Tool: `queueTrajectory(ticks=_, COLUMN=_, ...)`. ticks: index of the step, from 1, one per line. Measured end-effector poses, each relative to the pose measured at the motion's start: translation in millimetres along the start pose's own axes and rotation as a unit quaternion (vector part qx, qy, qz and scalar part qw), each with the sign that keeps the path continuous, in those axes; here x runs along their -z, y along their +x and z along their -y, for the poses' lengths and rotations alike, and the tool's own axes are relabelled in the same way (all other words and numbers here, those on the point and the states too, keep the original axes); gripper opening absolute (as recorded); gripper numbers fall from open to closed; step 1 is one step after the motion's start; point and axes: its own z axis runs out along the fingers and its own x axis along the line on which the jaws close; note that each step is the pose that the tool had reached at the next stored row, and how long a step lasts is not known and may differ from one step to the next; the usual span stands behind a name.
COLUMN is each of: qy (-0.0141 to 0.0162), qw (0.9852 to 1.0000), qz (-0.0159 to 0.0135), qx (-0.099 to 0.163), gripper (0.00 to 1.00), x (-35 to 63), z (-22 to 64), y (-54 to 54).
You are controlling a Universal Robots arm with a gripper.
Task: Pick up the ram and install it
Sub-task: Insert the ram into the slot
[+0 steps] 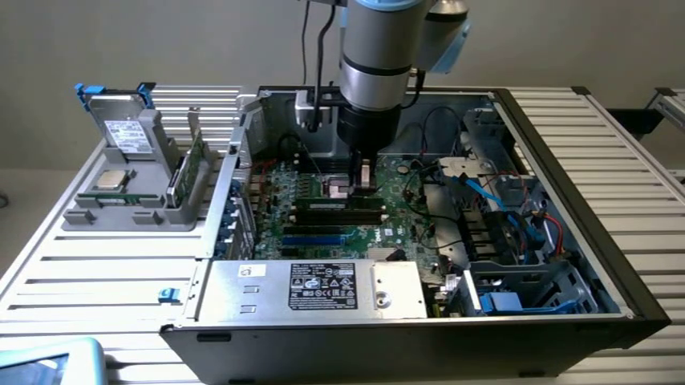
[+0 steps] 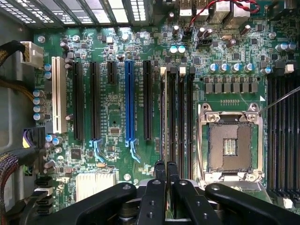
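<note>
The ram (image 2: 163, 117) shows edge-on as a thin pale line, standing along the memory slot furthest from the processor socket on the green motherboard (image 2: 112, 108). In the exterior view the ram (image 1: 326, 204) lies low among the black slots in the middle of the open computer case. My gripper (image 2: 166, 165) is shut on the ram's near end, with a dark fingertip on either side of it. In the exterior view the arm reaches straight down into the case and the gripper (image 1: 364, 188) sits just over the slots. I cannot tell whether the stick is fully seated.
The open processor socket (image 2: 230, 145) lies beside the memory slots, and long expansion slots, one of them blue (image 2: 130, 103), lie on their other side. A silver power supply (image 1: 310, 285) fills the case's front. Cables and drive bays (image 1: 503, 216) crowd the exterior view's right. A grey holder (image 1: 128, 212) outside the case carries a processor chip and a green card (image 1: 188, 172).
</note>
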Motion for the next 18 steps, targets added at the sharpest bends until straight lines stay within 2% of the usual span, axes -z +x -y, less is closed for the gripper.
queueTrajectory(ticks=8, qy=0.0062, qw=1.0000, qz=0.0002, qx=0.000, gripper=0.13, x=-2.3, z=-1.6, y=0.0)
queueTrajectory(ticks=18, qy=0.0082, qw=1.0000, qz=0.0001, qx=0.000, gripper=0.13, x=-8.2, z=-1.5, y=-0.1)
